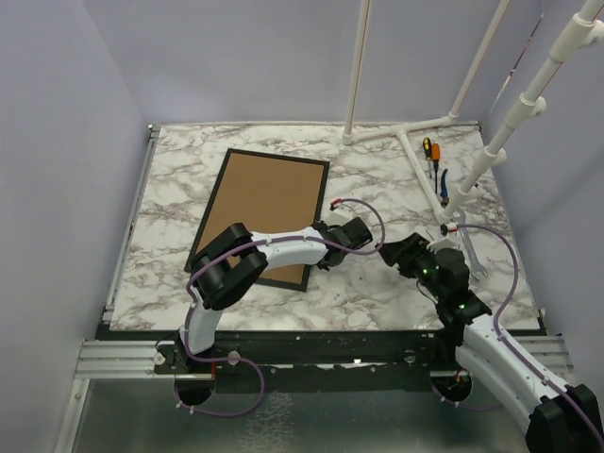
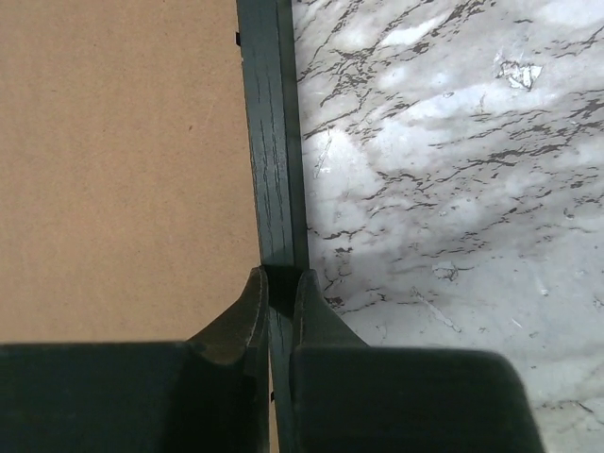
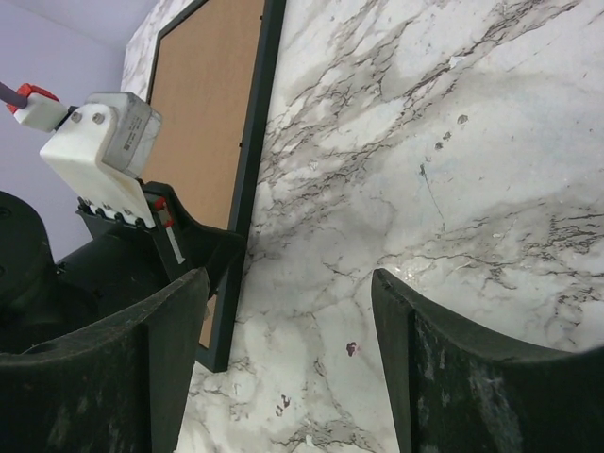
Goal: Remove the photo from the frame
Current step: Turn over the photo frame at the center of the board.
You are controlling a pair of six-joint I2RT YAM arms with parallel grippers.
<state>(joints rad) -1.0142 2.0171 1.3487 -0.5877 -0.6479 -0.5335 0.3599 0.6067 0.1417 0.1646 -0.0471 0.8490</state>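
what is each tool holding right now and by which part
The left tool pinches the frame by the thin black border of its long side, the one toward the right tool, which is open and holds nothing.

In the top view the frame [image 1: 264, 203] lies back-up on the table [image 1: 377, 297], left of centre. The left gripper [image 1: 323, 243] sits at the frame's right-hand rail near the lower corner, one finger on each side of it. The right gripper [image 1: 389, 251] is just to its right, over the table. Screwdrivers [image 1: 431, 156] and a wrench [image 1: 469, 250] lie at the right, near the pipe stand [image 1: 406, 142] at upper right.
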